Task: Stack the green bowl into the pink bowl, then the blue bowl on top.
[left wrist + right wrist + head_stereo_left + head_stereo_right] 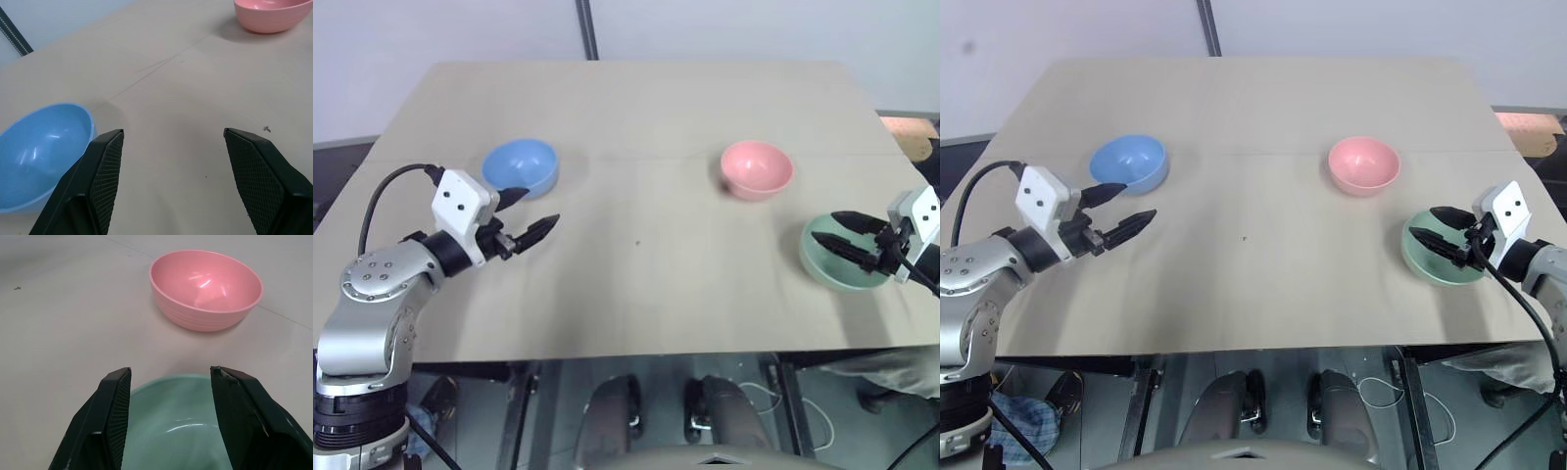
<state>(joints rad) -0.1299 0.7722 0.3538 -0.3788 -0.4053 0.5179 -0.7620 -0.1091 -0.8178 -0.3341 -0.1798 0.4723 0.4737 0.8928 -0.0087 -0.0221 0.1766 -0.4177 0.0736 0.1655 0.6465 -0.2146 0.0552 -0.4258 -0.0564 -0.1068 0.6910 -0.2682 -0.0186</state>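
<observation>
The bench (pixel 636 284) has a plain pale tan top with a faint seam running across it. Three bowls stand upright on it, well apart. The blue bowl (pixel 521 166) sits just beyond the left claw (pixel 530 212). The green bowl (pixel 839 257) lies under the right claw (pixel 836 229). The pink bowl (pixel 756 169) stands beyond the right claw, toward the bench's middle.
</observation>
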